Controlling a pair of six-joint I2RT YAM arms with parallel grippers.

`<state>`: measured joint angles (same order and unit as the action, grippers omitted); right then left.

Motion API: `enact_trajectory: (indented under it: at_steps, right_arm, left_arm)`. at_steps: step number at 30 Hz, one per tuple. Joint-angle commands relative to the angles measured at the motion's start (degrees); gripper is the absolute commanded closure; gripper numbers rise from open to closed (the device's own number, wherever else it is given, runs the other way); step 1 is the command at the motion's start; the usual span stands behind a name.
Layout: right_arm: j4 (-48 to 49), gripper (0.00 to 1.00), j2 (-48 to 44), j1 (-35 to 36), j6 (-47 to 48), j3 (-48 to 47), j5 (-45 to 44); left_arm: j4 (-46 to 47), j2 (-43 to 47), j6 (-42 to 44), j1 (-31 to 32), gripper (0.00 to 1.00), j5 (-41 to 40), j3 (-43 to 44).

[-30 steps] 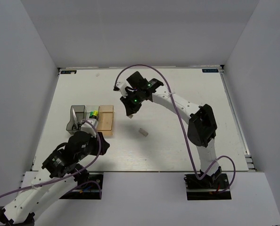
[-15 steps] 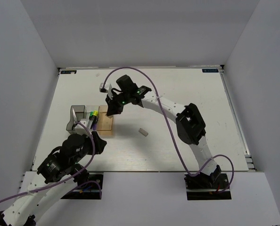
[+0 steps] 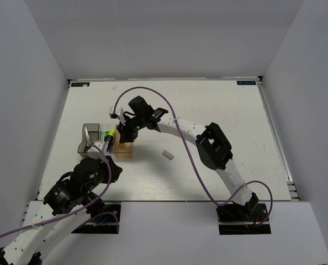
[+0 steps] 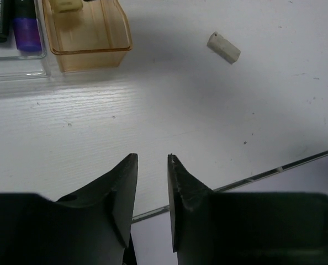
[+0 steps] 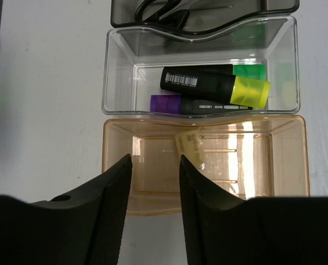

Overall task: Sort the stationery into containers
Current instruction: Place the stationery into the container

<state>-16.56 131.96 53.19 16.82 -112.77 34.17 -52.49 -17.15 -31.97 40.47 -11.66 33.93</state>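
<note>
Right fingers [image 5: 113, 190] stand apart over the tan box [image 5: 153, 203] holding one eraser [image 5: 189, 144]; three highlighters [image 5: 205, 83] lie in the clear box [image 5: 113, 72]. Left fingers [image 4: 124, 190] apart, empty. Second eraser [image 4: 223, 47] on counter [image 4: 153, 110], four o'clock from tan box.

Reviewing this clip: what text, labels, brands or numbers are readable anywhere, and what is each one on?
No text can be quoted with confidence.
On the yellow highlighter: a white barcode label, digits too small to read.
On the purple highlighter: white print along the black body, blurred.
At the table far corners: a black left sticker and a blue right sticker, both too small to read.
</note>
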Motion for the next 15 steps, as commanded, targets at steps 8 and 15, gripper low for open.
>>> enact_trajectory:
  at_steps: [8, 15]
  right_arm:
    - [-5.6, 1.00, -12.7, -1.2, 2.9, -0.3, -21.9]
    - [-33.0, 0.60, -17.7, -10.7, -4.6, 3.0, -48.4]
  left_arm:
    - [5.6, -10.5, 1.1, 0.1, 1.00, 6.5, 4.8]
    - [11.7, -33.6, -7.3, 2.0, 1.00, 5.4, 11.0]
